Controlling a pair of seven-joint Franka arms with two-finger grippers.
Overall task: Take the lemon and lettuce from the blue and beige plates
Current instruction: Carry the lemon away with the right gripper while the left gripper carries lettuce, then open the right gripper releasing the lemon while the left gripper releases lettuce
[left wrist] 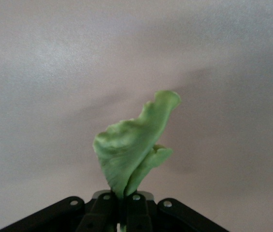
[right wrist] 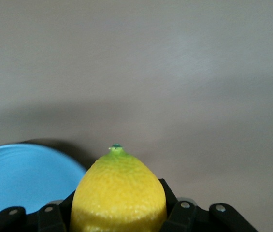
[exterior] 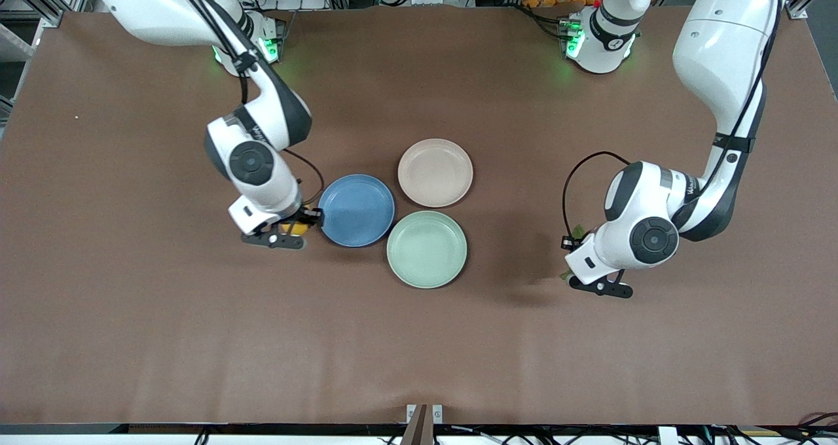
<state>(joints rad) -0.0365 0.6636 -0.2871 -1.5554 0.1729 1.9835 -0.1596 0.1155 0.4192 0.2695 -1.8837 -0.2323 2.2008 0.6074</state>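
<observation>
Yellow lemon (right wrist: 118,193) clamped in right end effector (exterior: 292,228) beside blue plate (exterior: 357,210); left end effector (exterior: 584,273) grips lettuce (left wrist: 134,149) over bench (exterior: 131,314).

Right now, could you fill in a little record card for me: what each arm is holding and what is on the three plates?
Left gripper: shut on the lettuce, held over bare table toward the left arm's end.
Right gripper: shut on the lemon, beside the blue plate, toward the right arm's end.
Blue plate: nothing on it.
Beige plate: nothing on it, farther from the front camera than the green one.
Green plate: nothing on it.
Task so far: both items are off the plates.
</observation>
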